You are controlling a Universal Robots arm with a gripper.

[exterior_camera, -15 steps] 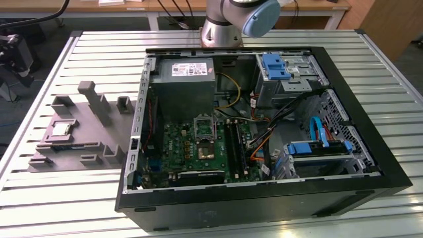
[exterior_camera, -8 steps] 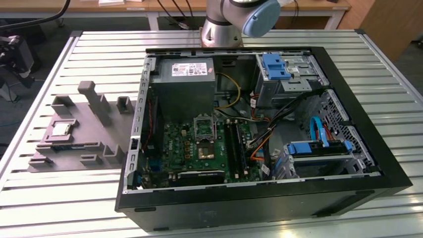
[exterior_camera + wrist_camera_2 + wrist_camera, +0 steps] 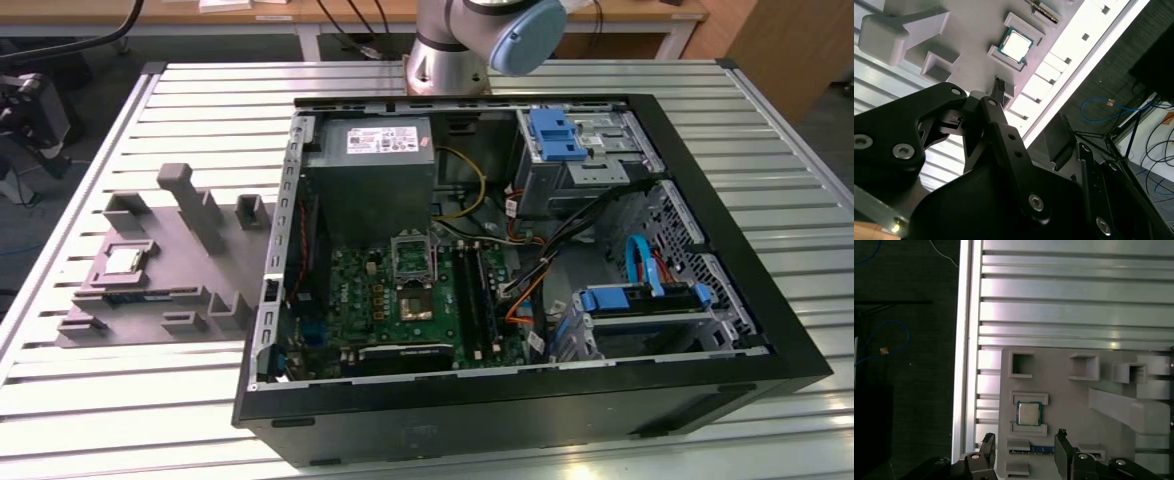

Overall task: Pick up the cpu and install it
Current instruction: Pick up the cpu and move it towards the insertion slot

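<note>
The cpu (image 3: 124, 260) is a small silvery square chip with a greenish rim. It lies flat in a recess of the grey holder block (image 3: 187, 275), at the exterior view's left of the PC case. In the first wrist view the cpu (image 3: 1028, 413) sits between raised ledges, and my gripper (image 3: 1024, 436) hovers above the block just beside it, open and holding nothing. The second wrist view shows the cpu (image 3: 1015, 45) beyond the dark fingers (image 3: 998, 107), well apart from them. The metal-framed socket (image 3: 412, 258) sits on the green motherboard (image 3: 387, 305) inside the case.
The open black PC case (image 3: 747, 385) holds a grey power supply (image 3: 374, 165), blue drive brackets (image 3: 555, 133) and loose cables. The holder block (image 3: 1064, 390) carries upright posts and pockets. The slatted metal table (image 3: 1074, 305) ends at an edge (image 3: 960, 365) close to the block.
</note>
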